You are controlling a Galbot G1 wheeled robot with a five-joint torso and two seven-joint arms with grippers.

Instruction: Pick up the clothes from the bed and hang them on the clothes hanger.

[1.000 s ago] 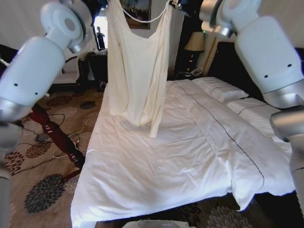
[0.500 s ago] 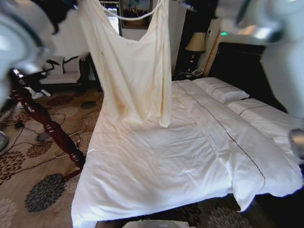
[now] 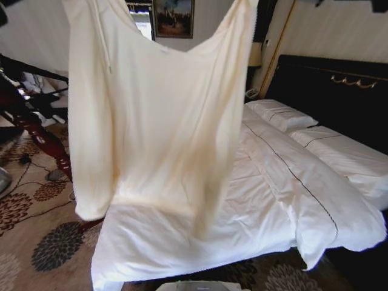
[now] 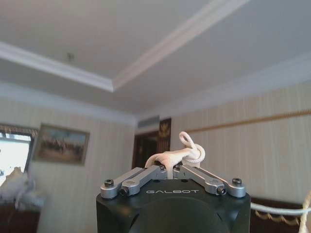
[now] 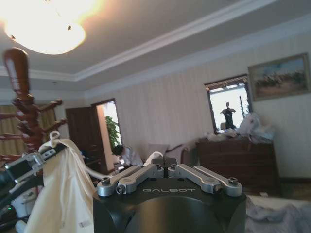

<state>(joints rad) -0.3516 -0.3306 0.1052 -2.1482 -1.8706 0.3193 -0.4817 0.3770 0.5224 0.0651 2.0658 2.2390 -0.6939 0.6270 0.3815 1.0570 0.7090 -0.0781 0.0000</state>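
The clothes (image 3: 151,127), a large cream garment, hang spread wide in the air in front of the bed (image 3: 273,200), with the hem above its near left part. Both top corners run out of the head view's top edge. My left gripper (image 4: 169,167) is shut on a white cord loop of the clothes (image 4: 190,145). My right gripper (image 5: 164,162) is shut with a bit of white cord at its fingertips. Beyond it, the right wrist view shows the left gripper (image 5: 36,159) holding up cream fabric (image 5: 63,194). The clothes hanger is in view at the left.
The clothes hanger, a reddish-brown turned wooden post (image 3: 36,130), stands left of the bed, also seen as the post (image 5: 22,107) behind the left gripper. The dark headboard (image 3: 327,97) and pillows (image 3: 285,115) lie at the right. Cables cross the patterned carpet (image 3: 36,206).
The garment has been stretched wider and brought closer to the head camera, its hem now off the duvet. Both arms have moved out of the head view.
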